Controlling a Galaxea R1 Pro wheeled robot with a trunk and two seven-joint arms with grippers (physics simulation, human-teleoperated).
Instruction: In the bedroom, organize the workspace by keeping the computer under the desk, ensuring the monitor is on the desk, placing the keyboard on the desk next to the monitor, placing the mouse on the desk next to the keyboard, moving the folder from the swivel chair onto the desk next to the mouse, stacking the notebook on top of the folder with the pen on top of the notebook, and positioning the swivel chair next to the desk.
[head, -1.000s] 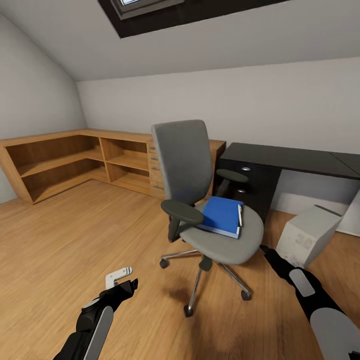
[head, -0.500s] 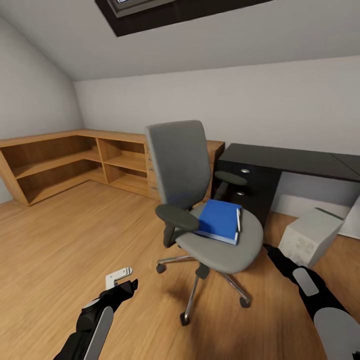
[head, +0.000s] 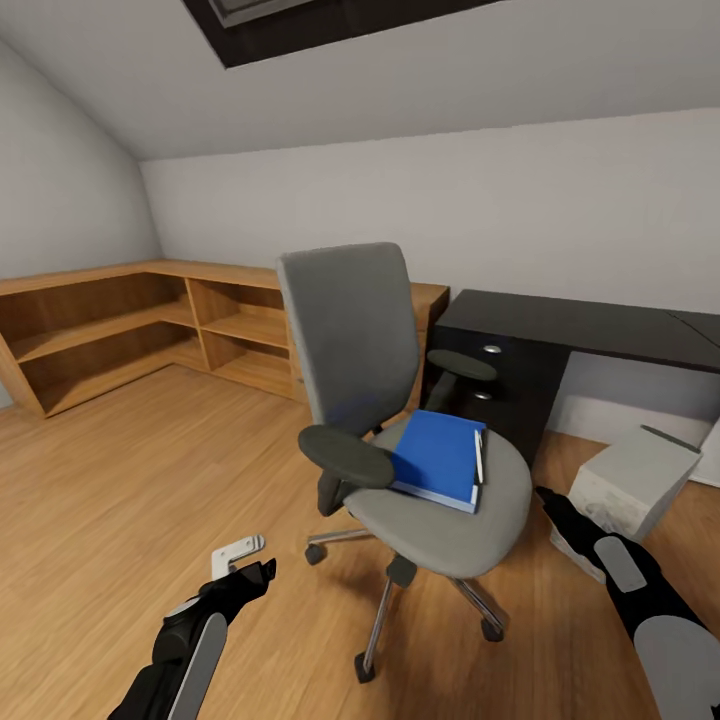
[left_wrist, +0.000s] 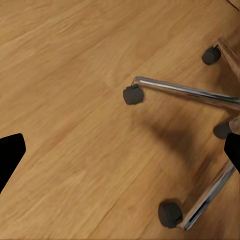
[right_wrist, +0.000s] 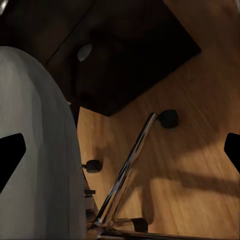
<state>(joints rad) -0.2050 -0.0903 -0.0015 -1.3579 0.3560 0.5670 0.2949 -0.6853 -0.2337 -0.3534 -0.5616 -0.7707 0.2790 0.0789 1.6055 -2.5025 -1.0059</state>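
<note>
The swivel chair (head: 352, 330) stands mid-floor, grey with black armrests, and its chrome base (left_wrist: 190, 92) and castors show in both wrist views. On its seat lies the blue folder (head: 437, 458), with the thin white pen (head: 479, 456) along its right edge. Behind it is the black desk (head: 590, 325) with its drawer unit (head: 495, 385). The light grey computer (head: 640, 478) sits tilted on the floor at the right. My left gripper (head: 250, 565) hangs open over the floor, left of the chair base. My right gripper (head: 549, 499) is open beside the seat's right edge. Monitor, keyboard, mouse and notebook are out of view.
Light wooden corner shelving (head: 120, 320) runs along the left and back walls. Open wood floor (head: 150, 470) spreads left of the chair. A sloped ceiling with a skylight (head: 300, 20) hangs overhead. The chair's legs (right_wrist: 125, 170) splay out low near my right gripper.
The whole view has shifted as the camera moved closer, so the chair looks larger and the computer sits further right. My left arm holds the same pose in the picture; my right arm has shifted slightly to the right.
</note>
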